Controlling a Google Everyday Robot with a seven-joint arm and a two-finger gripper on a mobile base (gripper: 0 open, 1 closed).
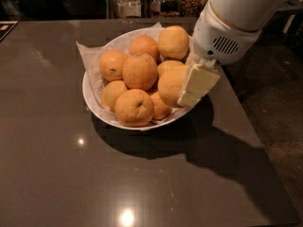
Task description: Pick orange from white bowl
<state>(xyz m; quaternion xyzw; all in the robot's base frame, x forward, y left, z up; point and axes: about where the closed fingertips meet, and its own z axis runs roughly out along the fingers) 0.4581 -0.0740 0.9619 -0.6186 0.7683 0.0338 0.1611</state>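
Note:
The white bowl (pixel 88 97), lined with crinkled white paper, sits on the dark table and holds several oranges. My gripper (pixel 185 91) reaches down from the upper right at the bowl's right rim. It is shut against the orange (pixel 170 85), not around it, a large round pale fruit. One cream finger (pixel 199 82) lies across the orange's right side; the other finger is hidden behind it. The orange sits a little above its neighbours at the rim. A deeper-orange fruit with a dark stem dimple (pixel 135 107) lies at the bowl's front.
Glass jars (pixel 129 3) stand along the table's back edge. The dark table (pixel 57 174) ends at the right in an edge (pixel 251 126), with floor beyond. The white arm housing (pixel 227 37) hangs over the bowl's right side.

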